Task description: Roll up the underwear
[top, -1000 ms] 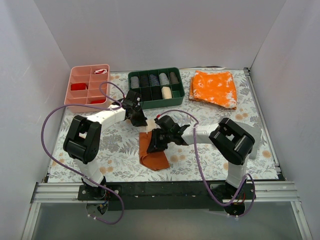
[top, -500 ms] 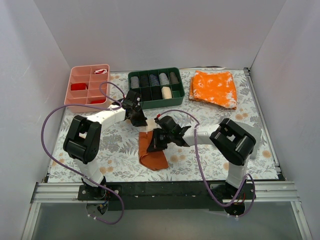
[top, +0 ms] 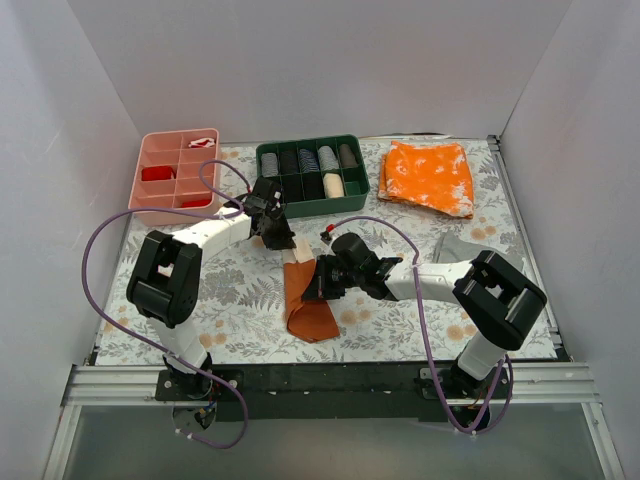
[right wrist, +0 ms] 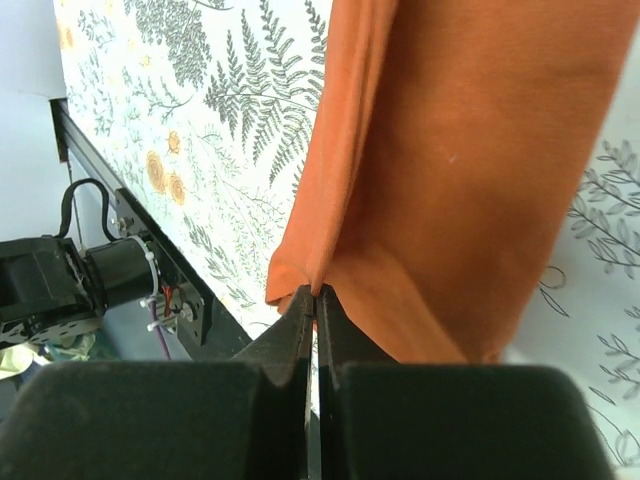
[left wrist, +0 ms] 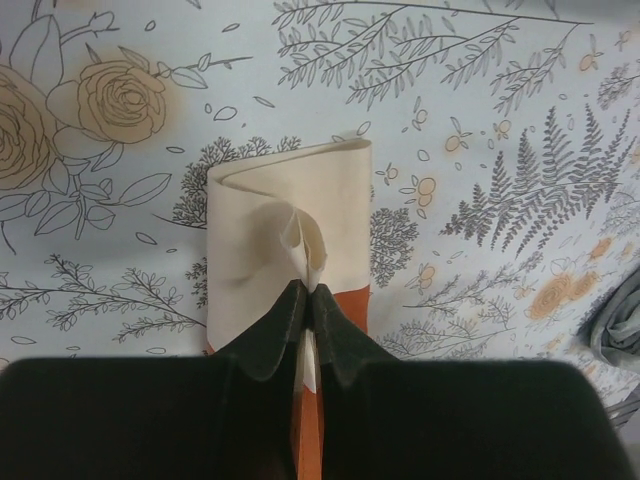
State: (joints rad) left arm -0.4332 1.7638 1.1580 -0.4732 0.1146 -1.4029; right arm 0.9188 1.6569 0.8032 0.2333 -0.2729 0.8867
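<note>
The underwear [top: 310, 305] lies on the floral mat near the front middle, its rust-brown face up in the top view. My left gripper [top: 291, 249] is at its far end, shut on a pinched fold of the cream-beige face [left wrist: 285, 215], which is turned over the rust part [left wrist: 346, 305]. My right gripper [top: 319, 286] is at the cloth's right edge. In the right wrist view it [right wrist: 315, 292] is shut on a fold of the rust cloth [right wrist: 470, 170], which is lifted and draped.
A pink divided tray [top: 136, 190] stands at the back left. A green organiser [top: 320, 209] with rolled items stands behind the grippers. A bright orange speckled cloth [top: 428, 176] lies at the back right. A grey cloth [top: 455, 245] lies by the right arm.
The right arm has swung its elbow out to the right. The underwear has shifted slightly right, and its far end now shows cream under the left gripper.
</note>
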